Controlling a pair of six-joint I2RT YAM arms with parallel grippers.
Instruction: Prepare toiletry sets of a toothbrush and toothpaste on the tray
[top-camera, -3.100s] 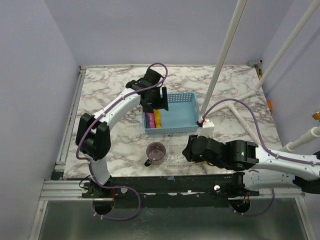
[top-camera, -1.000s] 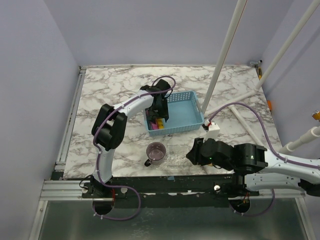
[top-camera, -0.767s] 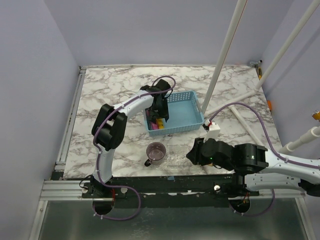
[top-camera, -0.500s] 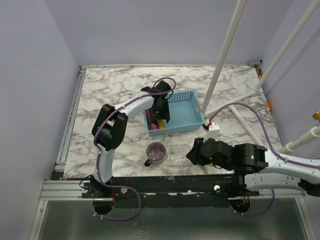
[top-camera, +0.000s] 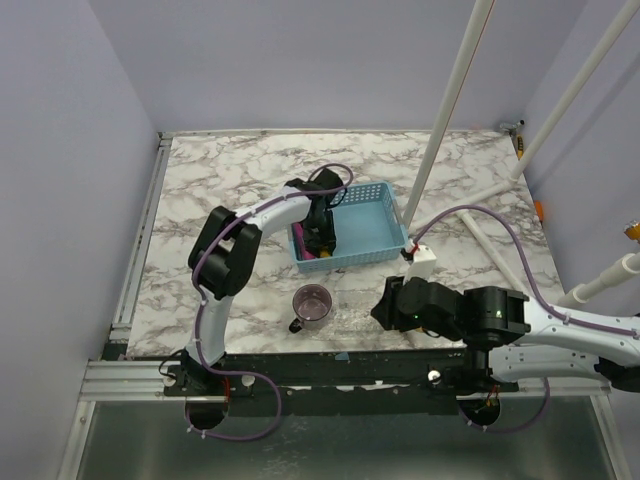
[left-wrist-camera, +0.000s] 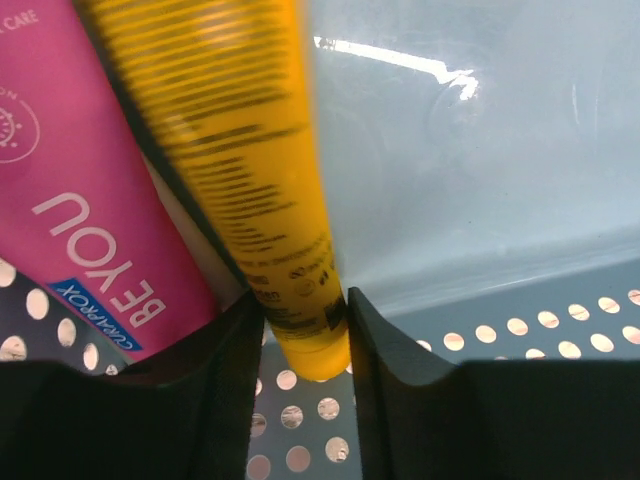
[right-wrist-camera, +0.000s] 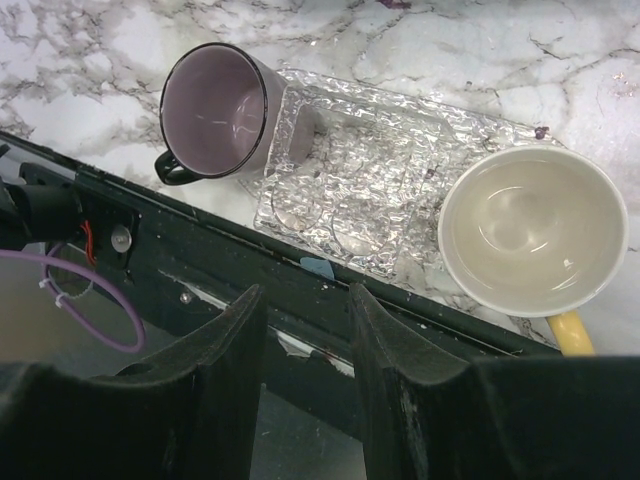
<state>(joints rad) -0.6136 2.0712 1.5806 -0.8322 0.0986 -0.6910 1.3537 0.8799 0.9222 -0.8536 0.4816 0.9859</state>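
Left end effector (left-wrist-camera: 300, 300) pinches yellow tube (left-wrist-camera: 240, 150) by its end inside basket (top-camera: 365, 225); long axis runs straight away from fingers (left-wrist-camera: 215, 390), pink tube (left-wrist-camera: 70, 200) just beside.

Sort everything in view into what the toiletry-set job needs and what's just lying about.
Job: yellow tube, pink tube, clear tray.
Lying about: purple mug, cream mug, blue basket, which merely holds the tubes.
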